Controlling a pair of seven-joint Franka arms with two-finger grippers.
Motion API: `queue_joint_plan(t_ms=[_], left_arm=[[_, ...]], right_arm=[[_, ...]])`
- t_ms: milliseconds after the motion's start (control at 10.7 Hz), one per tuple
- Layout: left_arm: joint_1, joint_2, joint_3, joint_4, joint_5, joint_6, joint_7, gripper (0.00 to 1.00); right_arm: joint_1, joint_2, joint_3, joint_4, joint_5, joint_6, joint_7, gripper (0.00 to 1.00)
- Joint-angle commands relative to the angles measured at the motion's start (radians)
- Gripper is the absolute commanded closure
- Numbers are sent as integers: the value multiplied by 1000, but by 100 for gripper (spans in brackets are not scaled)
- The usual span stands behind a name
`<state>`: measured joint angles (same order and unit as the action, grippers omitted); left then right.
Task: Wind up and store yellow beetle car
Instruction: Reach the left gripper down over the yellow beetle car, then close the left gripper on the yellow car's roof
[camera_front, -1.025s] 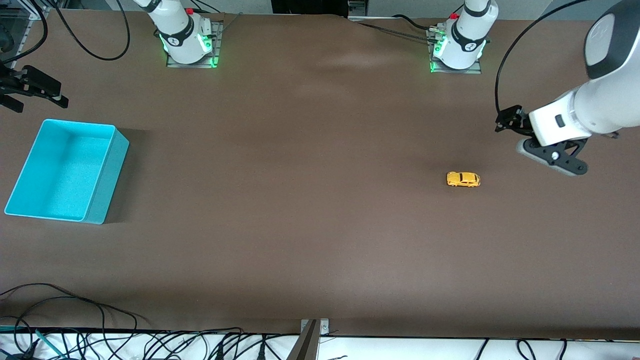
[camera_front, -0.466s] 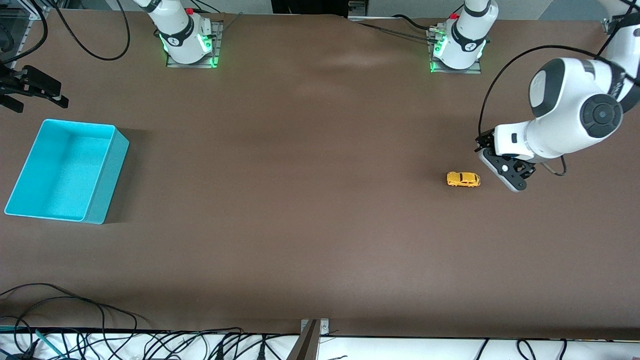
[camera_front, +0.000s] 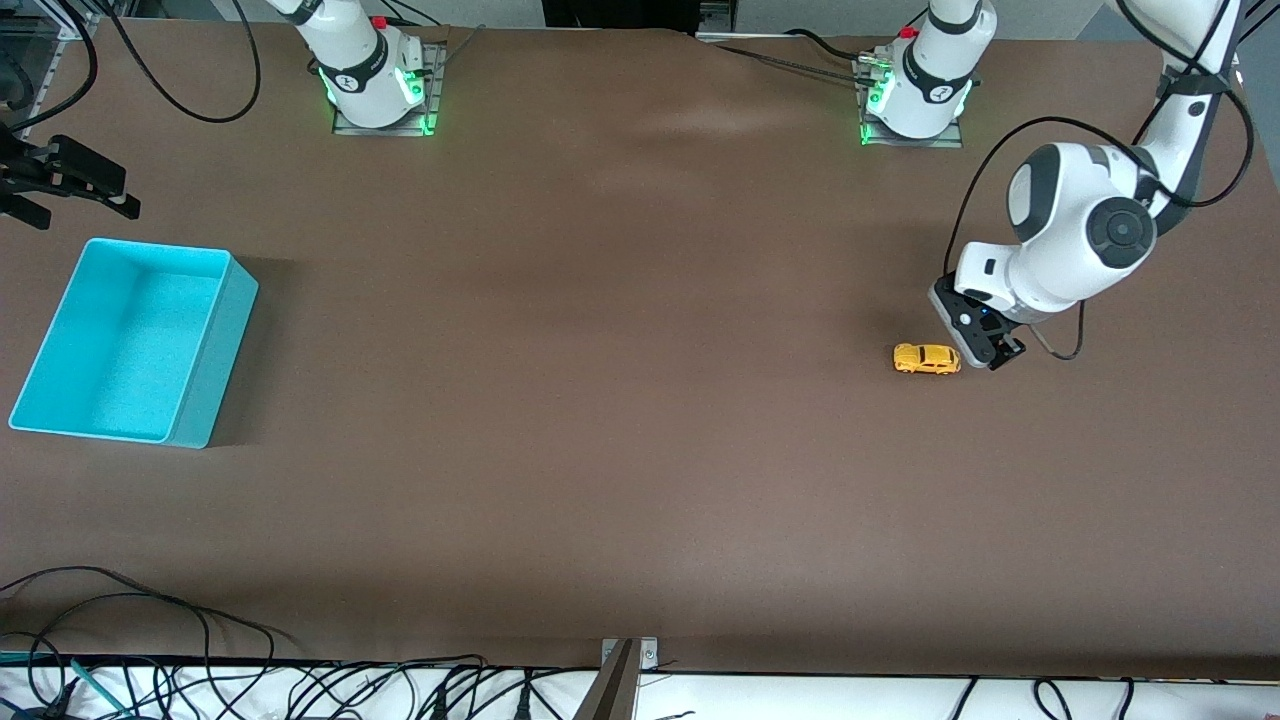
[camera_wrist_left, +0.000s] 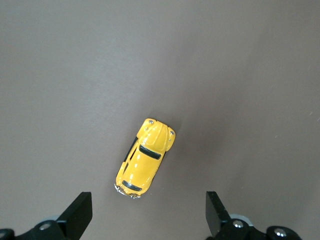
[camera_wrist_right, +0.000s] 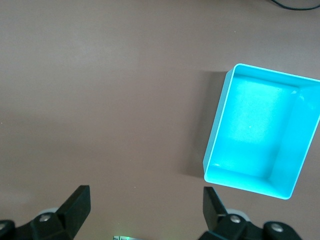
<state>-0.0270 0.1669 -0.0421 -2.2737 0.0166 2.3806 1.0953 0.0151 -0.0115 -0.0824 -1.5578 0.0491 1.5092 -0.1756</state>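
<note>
1. The yellow beetle car stands on its wheels on the brown desk, toward the left arm's end, with bare desk all round it.
2. Taking the car as the landmark: the left gripper hangs just beside it, on the side toward the left arm's end of the desk, low above the desk and not touching the car.
3. In the left wrist view the car lies between and ahead of the two dark fingertips, which stand wide apart with nothing between them; the gripper midpoint is just off the car's end.
4. The car's body is rounded and glossy yellow, with dark windows showing on top.
5. The turquoise bin sits well apart from the car, at the right arm's end of the desk, upright and with nothing inside.
6. The right gripper waits well away from the car, above the desk beside the bin.
7. The right wrist view shows its fingers spread wide, holding nothing, with the bin below.
</note>
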Motion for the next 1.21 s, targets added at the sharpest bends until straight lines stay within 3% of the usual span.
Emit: queue_joint_plan(t_ms=[0,559,839,1025,1118], left_arm=[[-2,43,-2,-4,72,78,98,1],[24,177,-2,-13,85,291,322,0],[22,218,-2,-13,85,311,339,2],[22,221,-2,-13,86,318,341,21],[22,221,-2,-17,86,318,341,41]], right_arm=[[-3,7,-8,10,41,-4,-19,0],[-1,12,-22,10,49,-6,-22,0],[-1,13,-22,13,49,-3,-22,0],[-3,15,-23,12,49,-7,-30,0],[-3,15,-23,12,49,-9,-50,0]])
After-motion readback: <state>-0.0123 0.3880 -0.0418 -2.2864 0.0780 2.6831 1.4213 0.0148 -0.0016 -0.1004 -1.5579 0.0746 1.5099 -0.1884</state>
